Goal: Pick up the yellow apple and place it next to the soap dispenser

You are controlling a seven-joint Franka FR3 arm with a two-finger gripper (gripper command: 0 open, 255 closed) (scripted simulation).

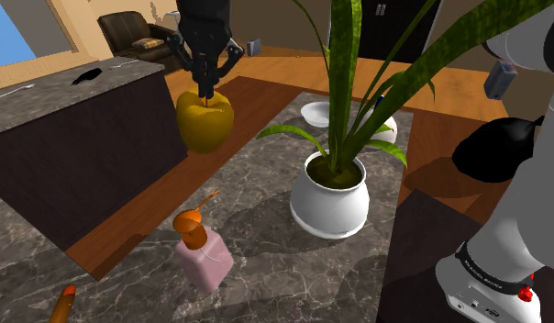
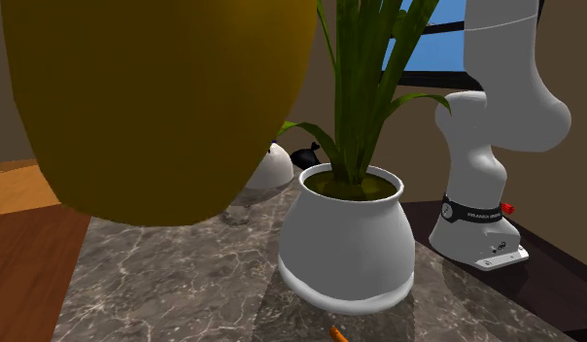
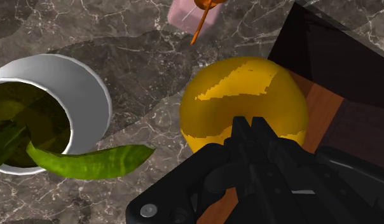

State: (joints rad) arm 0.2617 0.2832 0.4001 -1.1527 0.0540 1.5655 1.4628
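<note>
— Where is the yellow apple [image 1: 204,121]?
— It is off the surface, hanging under the gripper [image 1: 208,84]. The fingers are pinched together on its stem.
— And the soap dispenser [image 1: 202,252]?
— In the shoulder view it is at 6 o'clock from the apple. It stands on the marble counter [image 1: 293,271], near the counter's edge. That edge passes the dispenser at 9 o'clock, with brown wood [image 1: 147,206] beyond it.
— Any open room?
— There is bare marble at the dispenser's 3 o'clock, between it and the white pot [image 1: 330,202]. The pot's long leaves [image 1: 344,73] rise at the apple's 3 o'clock, apart from it. A small orange thing [image 1: 62,303] lies at the dispenser's 8 o'clock.
— Any writing?
— A black band [image 2: 473,210] on the arm's base carries white lettering, too small to read.
</note>
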